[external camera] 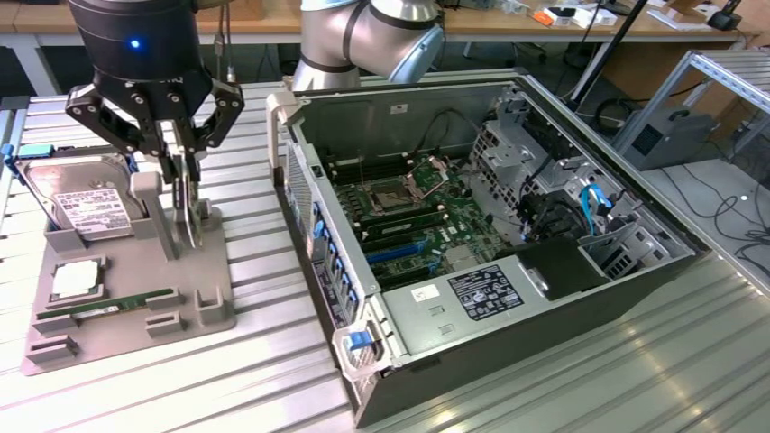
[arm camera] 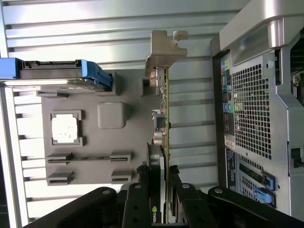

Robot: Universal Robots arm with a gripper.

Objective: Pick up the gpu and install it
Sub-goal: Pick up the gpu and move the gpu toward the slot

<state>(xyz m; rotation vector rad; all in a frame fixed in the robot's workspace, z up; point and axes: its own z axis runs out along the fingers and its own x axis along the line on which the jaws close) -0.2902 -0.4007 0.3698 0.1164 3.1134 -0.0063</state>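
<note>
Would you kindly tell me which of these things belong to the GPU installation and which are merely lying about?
Job in hand: gpu, gripped by the claw; open computer case.
Lying about: hard drive; memory stick; square chip; all on the grey holder.

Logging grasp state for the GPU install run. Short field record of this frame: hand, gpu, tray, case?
hand: shut on the gpu, clamped from both sides
gpu: upright, edge-on, over the tray; lifted clear or not, cannot tell
tray: also holds drive and memory stick
case: open side up, beside the tray on the exterior view's right
</note>
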